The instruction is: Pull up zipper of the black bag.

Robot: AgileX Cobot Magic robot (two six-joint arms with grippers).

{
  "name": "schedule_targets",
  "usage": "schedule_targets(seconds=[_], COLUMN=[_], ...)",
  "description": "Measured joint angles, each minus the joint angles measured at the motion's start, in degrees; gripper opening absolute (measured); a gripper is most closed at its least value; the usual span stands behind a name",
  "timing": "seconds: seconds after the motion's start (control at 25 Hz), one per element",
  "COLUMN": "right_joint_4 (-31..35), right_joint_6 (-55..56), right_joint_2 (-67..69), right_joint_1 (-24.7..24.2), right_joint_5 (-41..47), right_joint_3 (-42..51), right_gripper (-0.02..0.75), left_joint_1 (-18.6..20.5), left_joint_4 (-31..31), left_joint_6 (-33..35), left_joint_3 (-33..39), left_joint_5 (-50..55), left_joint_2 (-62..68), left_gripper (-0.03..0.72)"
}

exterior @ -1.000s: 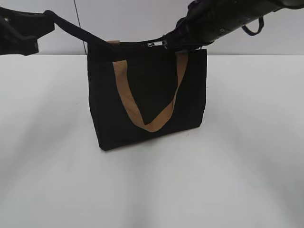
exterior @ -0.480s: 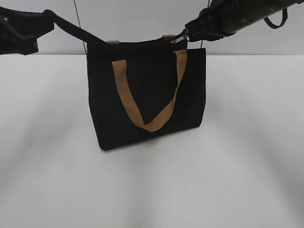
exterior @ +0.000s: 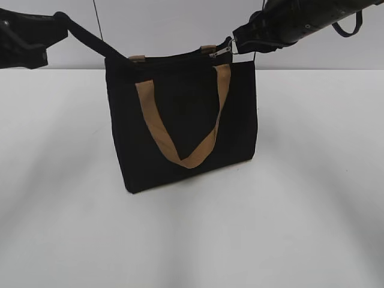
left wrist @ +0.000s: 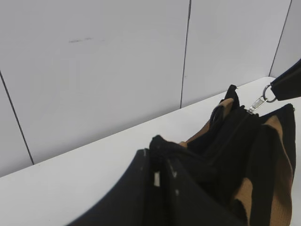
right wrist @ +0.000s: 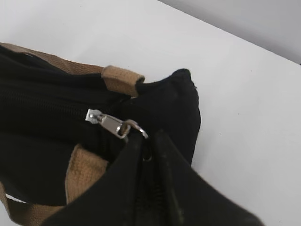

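The black bag [exterior: 180, 120] stands upright on the white table [exterior: 300, 210], its tan handle [exterior: 180, 157] hanging down the front. My left gripper [exterior: 58, 20] is at the upper left, shut on the black corner strap [exterior: 96, 39], which is pulled taut. In the left wrist view my left gripper [left wrist: 157, 157] pinches that black fabric. My right gripper [exterior: 237, 41] is above the bag's top right corner, shut on the ring of the silvery zipper pull [exterior: 222, 51]. In the right wrist view my right gripper [right wrist: 146, 141] holds the pull [right wrist: 110, 123] at the end of the zipper line [right wrist: 47, 110].
A pale panelled wall [exterior: 168, 24] stands right behind the bag. A second tan handle end [right wrist: 122, 80] lies by the zipper's far end. A dark cable loop [exterior: 345, 27] hangs from the right arm.
My right gripper has dragged the zipper pull from the middle of the bag's top to its right end. The bag has shifted slightly left and lifted at the top.
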Motion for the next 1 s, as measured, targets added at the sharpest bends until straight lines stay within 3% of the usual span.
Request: schedule_targets(seconds=[0.16, 0.36, 0.56, 0.76, 1.0], right_joint_4=[0.0, 0.0, -0.25, -1.33, -5.14], right_joint_6=[0.0, 0.0, 0.07, 0.07, 0.12], right_joint_2=[0.0, 0.0, -0.64, -3.21, -4.62], right_joint_1=[0.0, 0.0, 0.0, 0.0, 0.0], right_joint_5=[0.57, 3.99, 6.62, 7.93, 11.6], right_joint_3=[0.0, 0.0, 0.0, 0.0, 0.0], right_gripper=[0.186, 0.306, 0.324, 0.324, 0.325], left_joint_1=[0.03, 0.03, -0.05, -1.73, -3.07], left_joint_4=[-0.23, -0.51, -0.9, -2.22, -13.41], left_joint_6=[0.0, -0.06, -0.86, -0.98, -1.03], left_joint_3=[0.0, 0.0, 0.0, -0.27, -1.37], left_joint_5=[0.41, 2.78, 7.88, 21.4, 35.14], left_joint_2=[-0.17, -0.38, -0.38, -0.38, -0.38], left_gripper=[0.095, 0.229, 0.357, 0.377, 0.379])
